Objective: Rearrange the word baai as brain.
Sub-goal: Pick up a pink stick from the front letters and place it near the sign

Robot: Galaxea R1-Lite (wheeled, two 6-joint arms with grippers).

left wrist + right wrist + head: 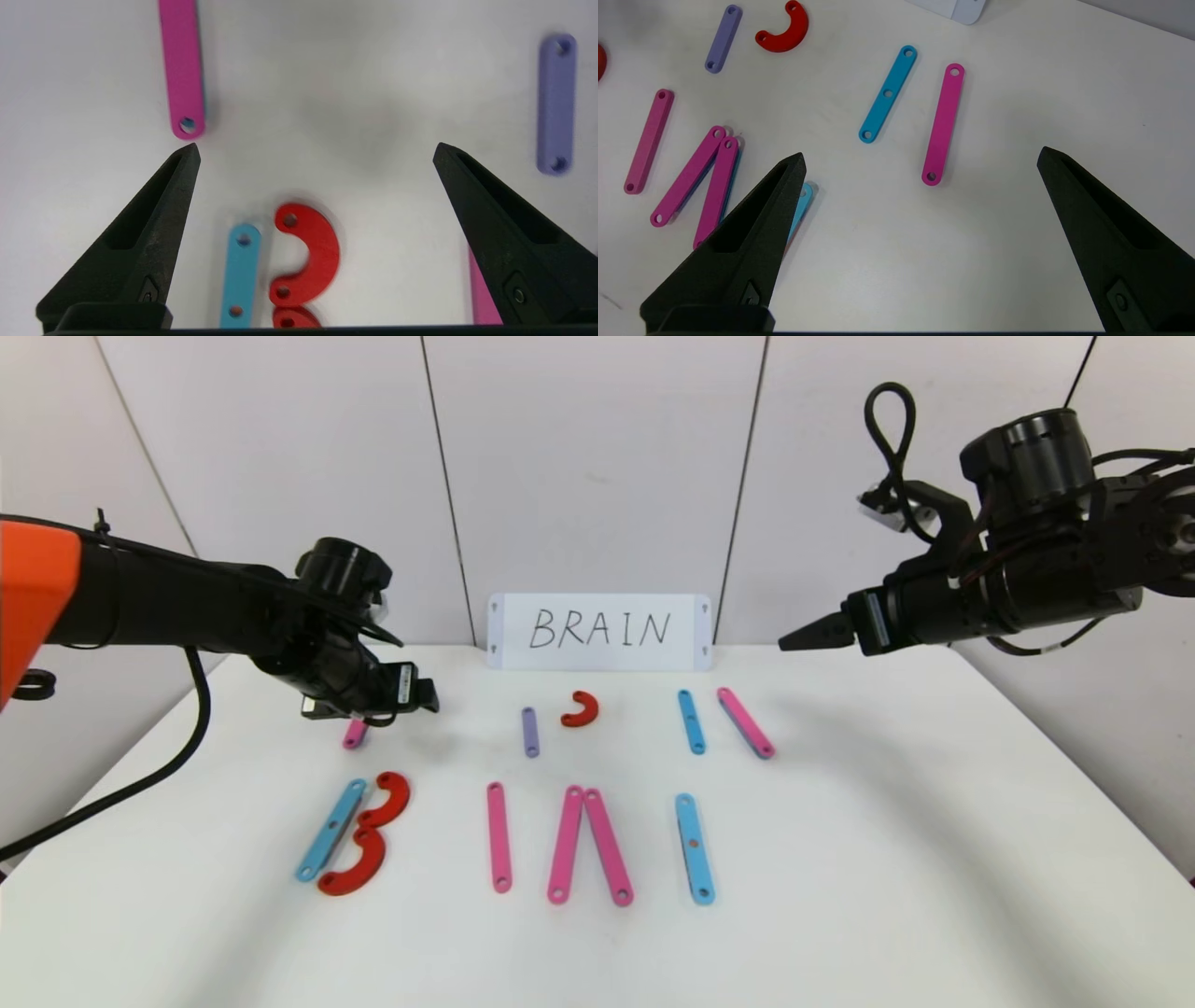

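The letters (504, 835) lie flat along the desk's (840, 896) near row — five pink strips in all, three blue, one purple, three red curves. A card (599, 631) behind reads "BRAIN". Left tool (315, 154) hangs spread above a pink strip (182, 70); right tool (920, 161) — spread, raised aside.

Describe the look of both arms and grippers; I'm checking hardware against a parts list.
The left arm is black with an orange shell section near its base and a loose black cable hanging from it. The right arm is all black, with a cable looped above it. The left gripper and right gripper each have two matte black, tapered, pointed fingers with hollowed sides.
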